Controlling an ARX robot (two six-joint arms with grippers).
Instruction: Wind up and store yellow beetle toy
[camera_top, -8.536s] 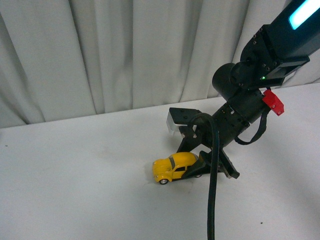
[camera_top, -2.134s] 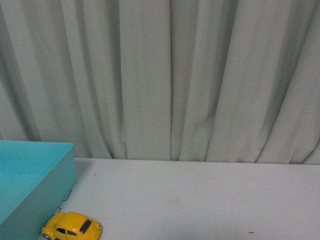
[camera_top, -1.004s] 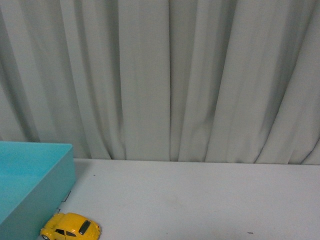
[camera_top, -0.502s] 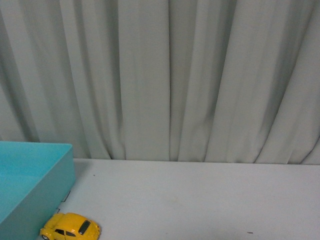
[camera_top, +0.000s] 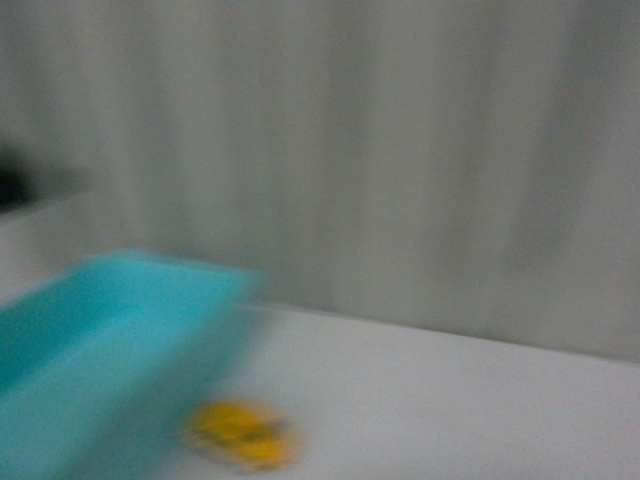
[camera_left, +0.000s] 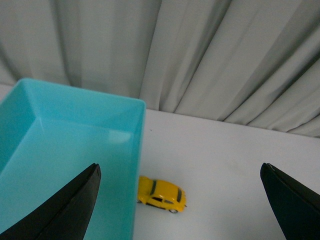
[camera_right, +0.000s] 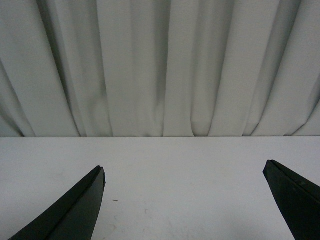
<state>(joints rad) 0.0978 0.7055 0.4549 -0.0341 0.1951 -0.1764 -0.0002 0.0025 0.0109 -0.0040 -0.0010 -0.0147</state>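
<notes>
The small glossy yellow beetle toy car (camera_left: 161, 194) stands on its wheels on the white table (camera_left: 235, 165), just beside the outer wall of the open turquoise plastic box (camera_left: 65, 160). The left hand (camera_left: 180, 167) is open, dark fingers (camera_left: 75, 205) spread wide. The right hand (camera_right: 185, 167) is likewise open, facing the pleated grey curtain (camera_right: 160, 65). The front view is blurred.

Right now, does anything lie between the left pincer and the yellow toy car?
Yes. The left wrist view shows the box wall between the open left pincer and the toy car, which sits just outside the turquoise box.
</notes>
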